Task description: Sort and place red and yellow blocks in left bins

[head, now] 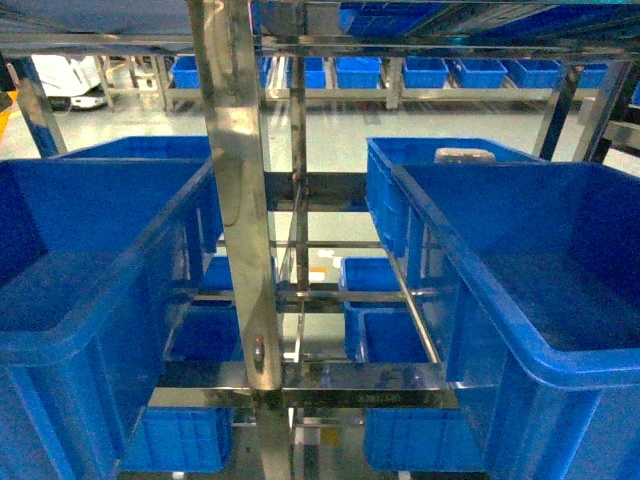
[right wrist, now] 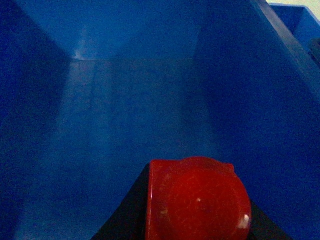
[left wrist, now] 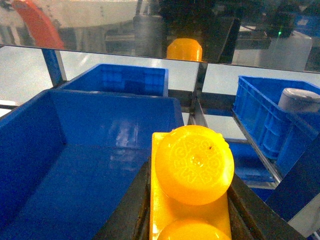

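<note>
Gripped between the dark fingers of the left tool (left wrist: 192,220), an orange-yellow studded brick (left wrist: 192,185) hangs above the open left blue bin (left wrist: 75,165). Clamped in the right tool (right wrist: 197,220), a red block (right wrist: 197,202) sits inside a deep blue crate (right wrist: 125,100). Steel shelving uprights (head: 240,200) separate the crates in the head view, where only the tip of the left tool appears.

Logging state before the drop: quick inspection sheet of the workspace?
Surface: steel rack carrying the crates.
Job's things: yellow block clamped over blue bin; red block held inside a blue bin.
Clutter: pale round object in a neighbouring crate.
Grippers: left gripper shut on yellow block; right gripper shut on red block.
Cables: nothing seen.
Surroundings: further blue crates on far shelving.
</note>
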Tool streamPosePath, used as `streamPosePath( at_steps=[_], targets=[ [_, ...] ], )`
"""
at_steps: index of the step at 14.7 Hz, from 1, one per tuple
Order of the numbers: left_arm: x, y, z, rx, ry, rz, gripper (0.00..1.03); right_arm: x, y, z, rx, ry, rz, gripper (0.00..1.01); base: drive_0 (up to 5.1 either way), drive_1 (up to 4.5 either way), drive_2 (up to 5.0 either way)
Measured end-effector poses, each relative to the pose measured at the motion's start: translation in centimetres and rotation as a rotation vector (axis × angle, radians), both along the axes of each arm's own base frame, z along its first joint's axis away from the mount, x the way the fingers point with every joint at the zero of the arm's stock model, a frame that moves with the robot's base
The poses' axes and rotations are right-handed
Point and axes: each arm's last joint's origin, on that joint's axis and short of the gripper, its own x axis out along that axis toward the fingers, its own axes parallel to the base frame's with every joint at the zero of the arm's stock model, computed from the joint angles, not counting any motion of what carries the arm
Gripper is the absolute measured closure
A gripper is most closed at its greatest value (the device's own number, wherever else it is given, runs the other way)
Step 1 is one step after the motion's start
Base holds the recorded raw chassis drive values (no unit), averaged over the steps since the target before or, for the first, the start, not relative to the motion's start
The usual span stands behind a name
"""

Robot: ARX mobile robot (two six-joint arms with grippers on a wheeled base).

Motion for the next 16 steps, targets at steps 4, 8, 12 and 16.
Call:
streamPosePath(
  at_steps=[4, 8, 12, 16],
  targets=[
    [0.0, 0.0, 0.0, 0.0, 0.0, 0.0, 0.75, 0.9, 1.3, -1.0, 0.005, 0.002, 0.022, 0.6, 0.0, 0.0, 0.0],
    [0.0, 0.0, 0.0, 0.0, 0.0, 0.0, 0.75, 0.8, 2.6, -0.9, 0.001, -0.077, 0.029, 0.15, 0.0, 0.0, 0.0],
    [0.0, 0.0, 0.0, 0.0, 0.0, 0.0, 0.75, -1.0, 3.3, 0.4, 0.035, -0.162, 0.042, 0.03, 0.0, 0.0, 0.0],
    [0.0, 0.0, 0.0, 0.0, 0.0, 0.0, 0.75, -4.6, 3.1, 0.8, 0.093, -0.2, 0.017, 0.03, 0.0, 0.0, 0.0]
  ],
)
